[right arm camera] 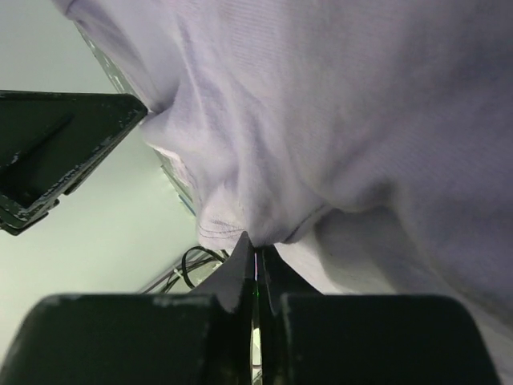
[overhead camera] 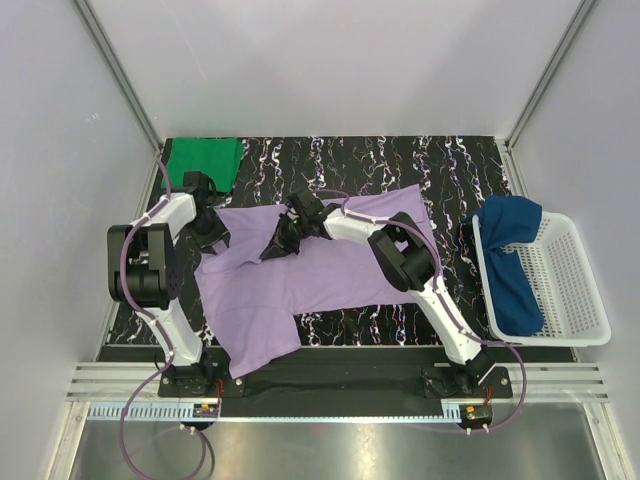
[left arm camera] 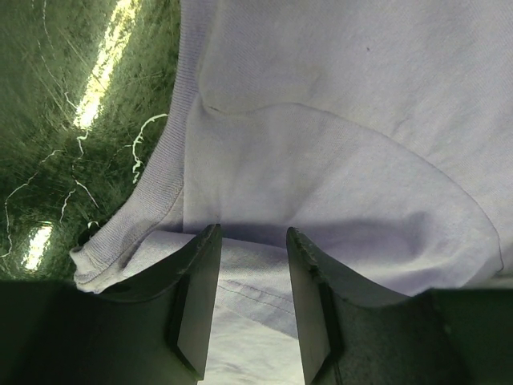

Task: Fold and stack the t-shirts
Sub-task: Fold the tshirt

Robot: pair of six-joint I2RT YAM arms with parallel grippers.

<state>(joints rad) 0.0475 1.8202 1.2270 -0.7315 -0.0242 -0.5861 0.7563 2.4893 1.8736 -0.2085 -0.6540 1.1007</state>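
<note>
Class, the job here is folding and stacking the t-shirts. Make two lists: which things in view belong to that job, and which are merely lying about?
Belong to the job:
lavender t-shirt, spread out in the middle
green t-shirt, far left corner
dark blue t-shirt, at the right

Just lying about:
white mesh basket, with the dark blue t-shirt draped in it
black marbled table

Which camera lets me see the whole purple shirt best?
The top external view: the purple shirt lies spread on the table, nearly all visible. The left wrist view shows only a close patch by the left gripper; the right wrist view shows a bunch pinched in the right gripper.
</note>
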